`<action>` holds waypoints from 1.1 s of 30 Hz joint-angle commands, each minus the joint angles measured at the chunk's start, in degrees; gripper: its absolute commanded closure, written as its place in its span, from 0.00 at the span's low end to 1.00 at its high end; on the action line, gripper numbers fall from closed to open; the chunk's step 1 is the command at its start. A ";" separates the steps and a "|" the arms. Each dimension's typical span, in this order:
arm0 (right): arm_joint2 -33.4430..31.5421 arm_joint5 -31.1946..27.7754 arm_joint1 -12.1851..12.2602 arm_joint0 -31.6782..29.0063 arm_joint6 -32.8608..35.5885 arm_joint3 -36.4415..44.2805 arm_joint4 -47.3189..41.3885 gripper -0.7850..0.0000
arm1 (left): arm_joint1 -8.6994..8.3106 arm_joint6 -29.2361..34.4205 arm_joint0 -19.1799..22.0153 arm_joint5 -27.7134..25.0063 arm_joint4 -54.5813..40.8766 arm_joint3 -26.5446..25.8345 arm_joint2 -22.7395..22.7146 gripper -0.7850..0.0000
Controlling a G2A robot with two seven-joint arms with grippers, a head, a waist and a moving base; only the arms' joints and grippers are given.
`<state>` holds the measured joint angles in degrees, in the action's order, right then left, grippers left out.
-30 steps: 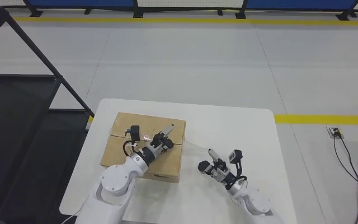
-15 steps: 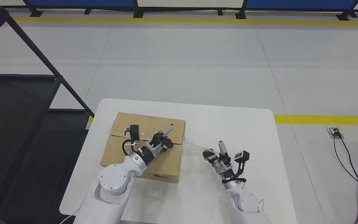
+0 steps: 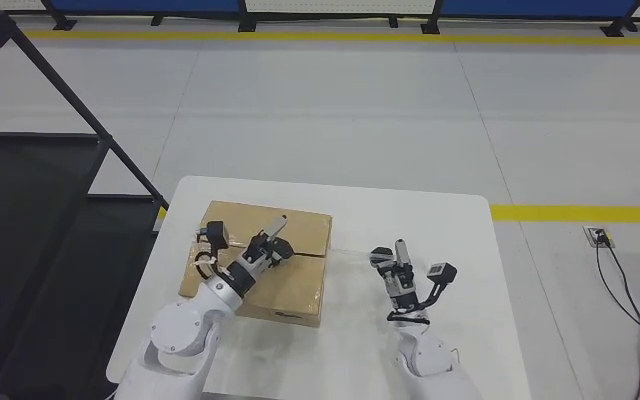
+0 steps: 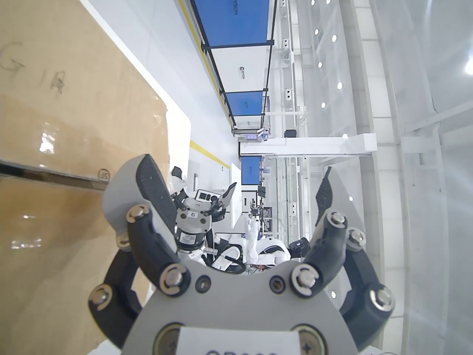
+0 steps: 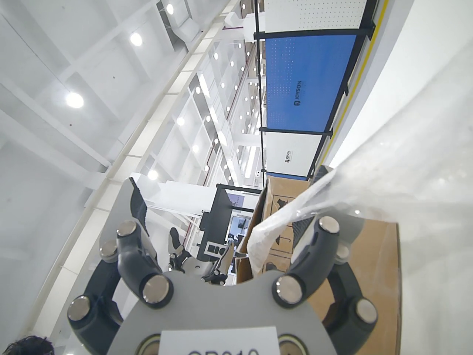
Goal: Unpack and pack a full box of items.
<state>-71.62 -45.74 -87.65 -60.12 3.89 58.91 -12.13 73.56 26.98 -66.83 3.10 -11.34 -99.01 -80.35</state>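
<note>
Left claw (image 4: 236, 175): released, its ribbed black pads spread wide, positioned over the closed top of the brown cardboard box (image 3: 290, 285), near the seam where the two flaps meet. Right claw (image 5: 221, 205): also released, above the bare white desk (image 3: 440, 230), just beside the box's right side. A crinkled clear plastic film (image 5: 388, 171) lies against one of its fingers and covers that pad. The film's far end is hard to trace. The box sits on the desk's left half.

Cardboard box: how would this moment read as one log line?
box: flaps shut, on table | left gripper: open, over box top | right gripper: open, beside box, clear film draped over it
</note>
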 commanded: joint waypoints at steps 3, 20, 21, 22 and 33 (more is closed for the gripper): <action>0.17 -0.12 -0.17 -0.18 -1.47 1.66 1.34 0.00 | -0.45 0.14 -2.47 -0.99 -0.65 -2.33 -3.08 0.00; -0.40 3.46 -0.06 -2.97 -3.07 13.17 8.70 0.00 | -2.41 1.98 -12.00 -4.90 -0.21 -4.01 -16.05 0.00; -0.33 4.59 -0.05 -3.11 -3.03 14.11 9.26 0.00 | -2.44 1.73 -11.88 -4.83 -0.77 -3.88 -16.39 0.00; -0.26 5.67 -0.05 -3.19 -3.18 15.10 9.96 0.00 | -2.48 1.62 -11.86 -4.96 -1.27 -3.89 -16.79 0.00; 6.72 18.55 -1.47 -3.99 -13.08 24.59 24.89 0.00 | -2.99 0.68 -15.39 -7.62 -6.59 -4.57 -23.08 0.00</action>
<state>-65.93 -27.78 -88.94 -64.11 -8.11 83.18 11.44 70.61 27.74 -81.98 -4.47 -17.57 -103.61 -103.03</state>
